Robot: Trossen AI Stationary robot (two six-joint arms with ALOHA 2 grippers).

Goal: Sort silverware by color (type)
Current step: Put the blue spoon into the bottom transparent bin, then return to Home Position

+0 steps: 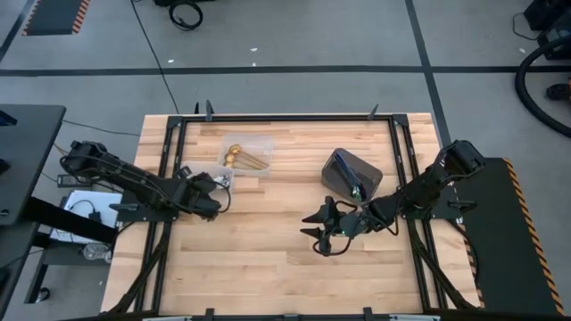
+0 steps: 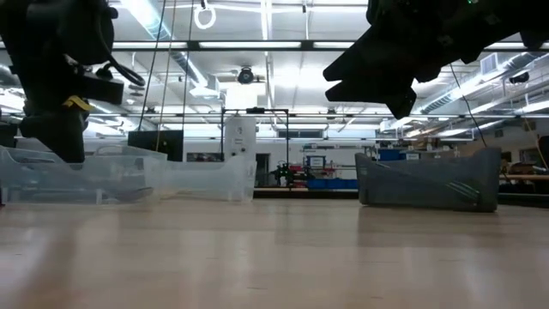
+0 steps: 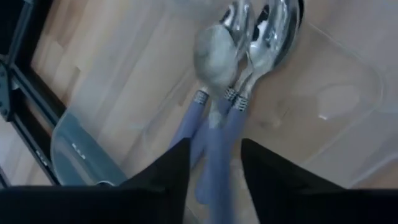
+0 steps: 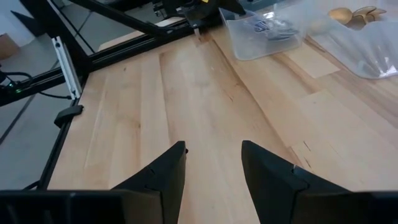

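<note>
Three spoons with shiny bowls and pale blue handles lie in a small clear container, which sits at the table's left. My left gripper hangs open just over that container. Its fingers stand on either side of blue handles; I cannot tell whether they touch them. Gold spoons lie in a second clear container behind it. My right gripper is open and empty above bare wood, near the table's middle.
A dark grey bin stands right of centre, just behind my right gripper; the low view shows it resting on the table. Both clear containers sit left of centre. A black frame rims the table. Bare wood lies along the near side.
</note>
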